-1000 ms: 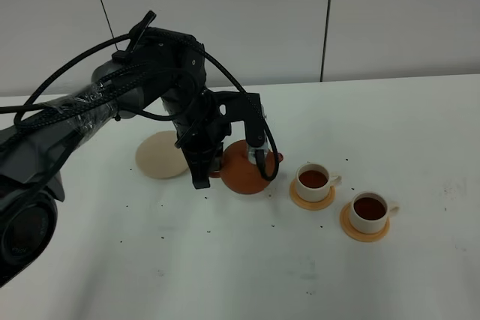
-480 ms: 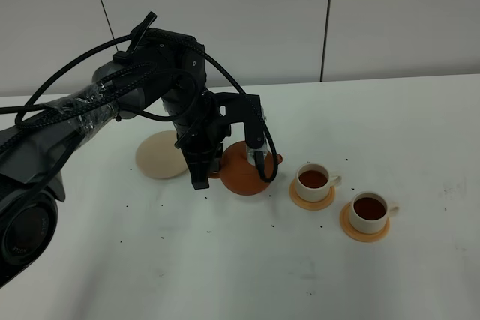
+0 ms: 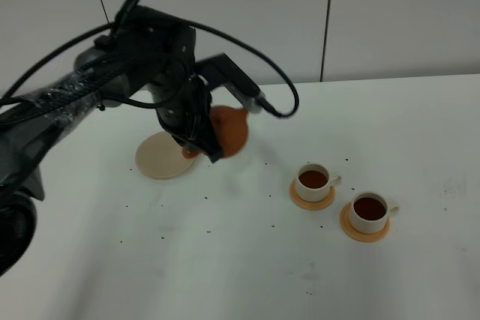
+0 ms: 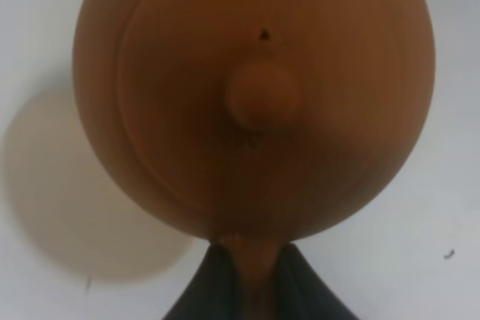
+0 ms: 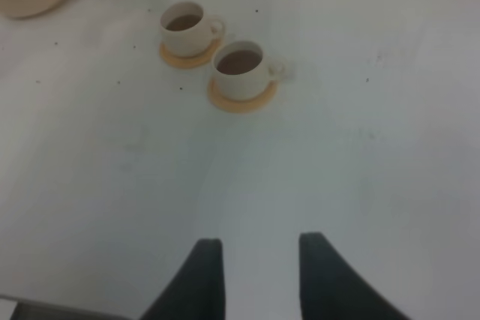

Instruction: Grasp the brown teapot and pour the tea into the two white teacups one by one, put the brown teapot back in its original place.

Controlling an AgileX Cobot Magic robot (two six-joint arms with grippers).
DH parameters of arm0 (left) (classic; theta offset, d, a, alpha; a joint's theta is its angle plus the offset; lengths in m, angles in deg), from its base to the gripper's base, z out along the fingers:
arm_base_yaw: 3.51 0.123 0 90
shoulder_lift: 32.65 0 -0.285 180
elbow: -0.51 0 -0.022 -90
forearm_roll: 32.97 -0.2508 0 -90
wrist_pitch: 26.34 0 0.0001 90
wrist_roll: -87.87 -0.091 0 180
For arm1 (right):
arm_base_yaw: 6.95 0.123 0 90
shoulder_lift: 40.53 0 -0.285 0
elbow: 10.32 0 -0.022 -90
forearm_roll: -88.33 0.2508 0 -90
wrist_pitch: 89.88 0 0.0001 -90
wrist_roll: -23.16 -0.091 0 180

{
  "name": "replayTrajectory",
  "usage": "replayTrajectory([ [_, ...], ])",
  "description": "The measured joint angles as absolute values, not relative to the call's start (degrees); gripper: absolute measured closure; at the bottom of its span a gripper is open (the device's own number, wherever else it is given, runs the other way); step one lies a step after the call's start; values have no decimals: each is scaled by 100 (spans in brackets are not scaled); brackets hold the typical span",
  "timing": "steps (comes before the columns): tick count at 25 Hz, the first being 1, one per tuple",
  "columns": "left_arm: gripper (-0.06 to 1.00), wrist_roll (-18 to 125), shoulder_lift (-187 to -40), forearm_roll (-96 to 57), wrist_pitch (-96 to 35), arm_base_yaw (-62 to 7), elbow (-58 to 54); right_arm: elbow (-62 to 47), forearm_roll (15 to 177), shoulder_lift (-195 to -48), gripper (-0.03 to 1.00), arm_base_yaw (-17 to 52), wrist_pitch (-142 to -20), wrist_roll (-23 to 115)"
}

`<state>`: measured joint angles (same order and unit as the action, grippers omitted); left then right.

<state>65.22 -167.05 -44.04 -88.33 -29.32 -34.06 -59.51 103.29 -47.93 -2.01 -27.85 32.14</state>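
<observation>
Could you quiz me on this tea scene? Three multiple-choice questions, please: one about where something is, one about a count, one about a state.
1. Where is the brown teapot?
A. In the left arm's grip, beside the beige saucer
B. Standing between the two cups
C. On an orange coaster

2. How many white teacups are on the table?
A. One
B. Two
C. Four

3. What state are the cups in?
A. Empty
B. Tipped over
C. Filled with dark tea

Answers:
1 A: the left arm's jaws clamp its handle in the left wrist view.
2 B: two cups, each on an orange coaster.
3 C: both stand upright with dark tea inside.
</observation>
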Motion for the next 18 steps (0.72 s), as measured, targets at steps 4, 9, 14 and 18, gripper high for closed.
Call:
replayTrajectory([
  [4, 77, 7987, -16466, -4899, -9229, -2932, -3418, -5951, 10329, -4793, 73, -201, -2785, 3214],
  [9, 77, 9354, -16431, -5173, -9431, -2764, -3423, -5951, 10329, -4793, 73, -201, -2785, 3214],
  [14, 77, 9646, -16431, -4849, -9431, -2383, -3423, -5951, 10329, -4793, 73, -201, -2785, 3214],
  [18, 77, 9487, -16431, -4365, -9431, -1999, -3423, -5951, 10329, -4793, 73, -201, -2785, 3214],
])
